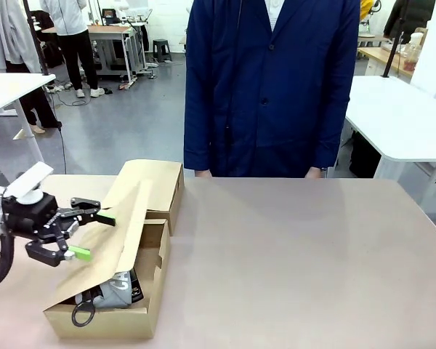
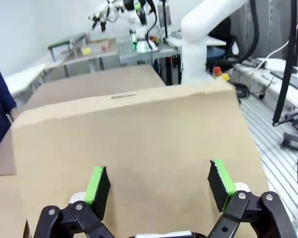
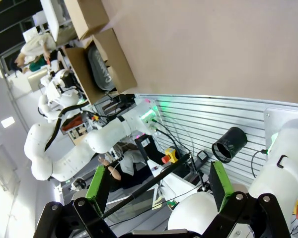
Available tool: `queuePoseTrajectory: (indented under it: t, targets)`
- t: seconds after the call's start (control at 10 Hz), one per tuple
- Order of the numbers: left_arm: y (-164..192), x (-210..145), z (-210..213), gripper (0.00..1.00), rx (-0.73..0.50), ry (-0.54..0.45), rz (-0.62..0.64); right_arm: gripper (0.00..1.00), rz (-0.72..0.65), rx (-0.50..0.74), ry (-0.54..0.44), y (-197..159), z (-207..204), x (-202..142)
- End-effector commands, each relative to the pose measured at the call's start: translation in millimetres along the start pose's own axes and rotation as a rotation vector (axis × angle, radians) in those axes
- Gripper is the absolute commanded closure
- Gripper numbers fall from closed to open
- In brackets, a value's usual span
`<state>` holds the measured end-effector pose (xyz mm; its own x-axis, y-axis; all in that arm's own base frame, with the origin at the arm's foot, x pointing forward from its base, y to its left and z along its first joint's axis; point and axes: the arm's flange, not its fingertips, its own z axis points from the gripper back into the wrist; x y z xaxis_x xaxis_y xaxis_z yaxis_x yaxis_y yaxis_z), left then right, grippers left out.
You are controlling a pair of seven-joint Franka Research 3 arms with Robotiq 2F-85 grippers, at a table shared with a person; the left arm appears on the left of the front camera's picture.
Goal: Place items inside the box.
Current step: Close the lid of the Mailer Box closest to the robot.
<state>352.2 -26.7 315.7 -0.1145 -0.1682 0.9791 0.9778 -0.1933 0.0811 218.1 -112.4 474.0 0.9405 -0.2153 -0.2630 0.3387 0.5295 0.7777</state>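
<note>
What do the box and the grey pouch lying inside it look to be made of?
The box: plain brown cardboard with a matte finish, judging by its creased flaps and raw cut edges. The grey pouch: seemingly soft fabric, since it sags and folds against the box wall; the exact cloth is unclear.

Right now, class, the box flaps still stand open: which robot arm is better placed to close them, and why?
Left. Its open gripper is already at the box's raised flap, facing it squarely. The right gripper, also open, sits back off the table.
</note>
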Motion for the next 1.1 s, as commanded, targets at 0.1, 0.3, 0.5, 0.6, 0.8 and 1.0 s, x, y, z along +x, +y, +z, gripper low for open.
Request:
queuePoseTrajectory:
  t: [0.1,0.3,0.5,0.6,0.8,1.0]
  targets:
    - [-51,-36,-30,0.0,0.022,0.125,-0.061,0.0,0.016,0.023,-0.001,2,0,0]
    - [-54,-47,-34,0.0,0.037,0.214,-0.105,0.0,0.016,0.023,-0.001,2,0,0]
    - [-57,-56,-36,0.0,-0.023,0.265,-0.124,0.0,0.016,0.023,-0.001,2,0,0]
    - [-57,-56,-36,0.0,-0.051,0.265,-0.116,0.0,0.016,0.023,-0.001,2,0,0]
    - [-51,-40,-21,0.0,-0.045,0.209,-0.075,0.0,0.016,0.023,-0.001,2,0,0]
    - [-41,-7,19,0.0,0.021,0.097,0.05,0.0,0.016,0.023,-0.001,2,0,0]
